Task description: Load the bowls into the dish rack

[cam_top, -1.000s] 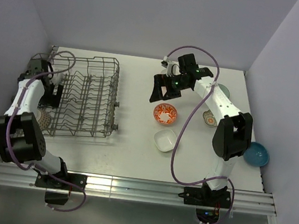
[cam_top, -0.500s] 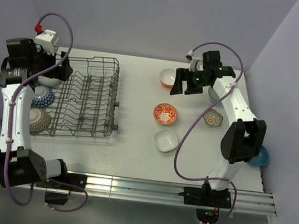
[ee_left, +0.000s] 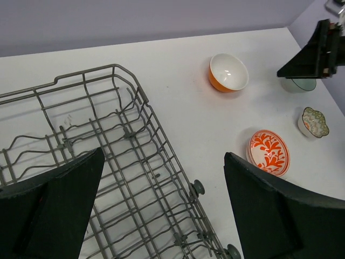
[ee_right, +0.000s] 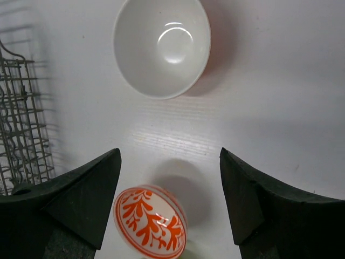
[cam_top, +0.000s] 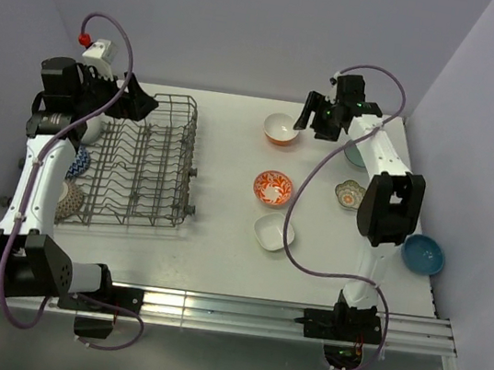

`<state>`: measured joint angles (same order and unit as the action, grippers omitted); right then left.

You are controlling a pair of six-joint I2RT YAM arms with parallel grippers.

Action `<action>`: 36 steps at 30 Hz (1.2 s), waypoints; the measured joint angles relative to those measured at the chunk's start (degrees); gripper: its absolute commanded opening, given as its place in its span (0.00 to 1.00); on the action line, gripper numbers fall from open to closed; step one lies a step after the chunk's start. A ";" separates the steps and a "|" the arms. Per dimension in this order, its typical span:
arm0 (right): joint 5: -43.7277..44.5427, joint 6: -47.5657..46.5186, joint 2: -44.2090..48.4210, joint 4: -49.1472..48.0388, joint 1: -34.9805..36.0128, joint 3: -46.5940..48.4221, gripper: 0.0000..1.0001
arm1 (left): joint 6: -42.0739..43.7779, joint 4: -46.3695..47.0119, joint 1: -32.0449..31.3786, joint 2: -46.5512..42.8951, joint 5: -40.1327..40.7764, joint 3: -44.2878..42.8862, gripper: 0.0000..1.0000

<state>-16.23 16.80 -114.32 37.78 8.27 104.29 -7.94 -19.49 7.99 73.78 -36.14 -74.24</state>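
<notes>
The orange bowl (cam_top: 280,129) sits upright on the table (cam_top: 221,237), well right of the dish rack (cam_top: 144,160). The right gripper (cam_top: 311,118) hangs beside it, spread wide and empty; the left gripper (ee_left: 161,156) gapes empty over the rack

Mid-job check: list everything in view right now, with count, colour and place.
dish rack: 1, grey wire, table's left side
orange bowl: 1, white inside, far centre
red-patterned bowl: 1, red-orange on white, centre
square bowl: 1, white, nearer than the red-patterned one
scalloped bowl: 1, multicolour, right of centre
pale green bowl: 1, far right, mostly hidden by the right arm
blue bowl: 1, plain blue, right edge
blue-patterned bowl: 1, at the rack's left side, partly hidden
speckled bowl: 1, colours unclear, at the rack's near-left corner
table: 1, white
left tool: open, empty, above the rack
right tool: open, empty, above the table by the orange bowl
</notes>
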 measured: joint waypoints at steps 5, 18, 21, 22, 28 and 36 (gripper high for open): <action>-2.51 0.59 -5.31 -0.87 0.28 0.85 0.81 | -0.92 0.72 -0.72 0.85 0.09 0.00 0.98; -11.19 -13.88 1.16 2.19 3.19 -14.58 0.87 | 0.02 0.74 -0.96 1.07 -1.25 1.38 0.97; -11.65 -16.74 2.89 3.41 3.19 -15.98 0.86 | 0.20 0.72 -1.11 1.11 -2.03 1.38 0.97; -11.78 -17.59 3.15 3.61 3.19 -16.33 0.84 | 0.22 0.72 -1.20 1.14 -2.16 1.38 0.96; -11.93 -19.98 3.19 4.31 3.48 -18.16 0.75 | 0.24 0.59 -2.12 2.51 -3.04 1.38 0.95; -11.67 -19.37 1.09 3.50 4.46 -20.28 0.51 | 0.22 -0.50 -2.58 3.74 -3.10 1.38 0.95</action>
<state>-27.90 -2.57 -113.23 41.28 12.73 84.01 -7.73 -19.99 5.41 77.52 -39.24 -72.86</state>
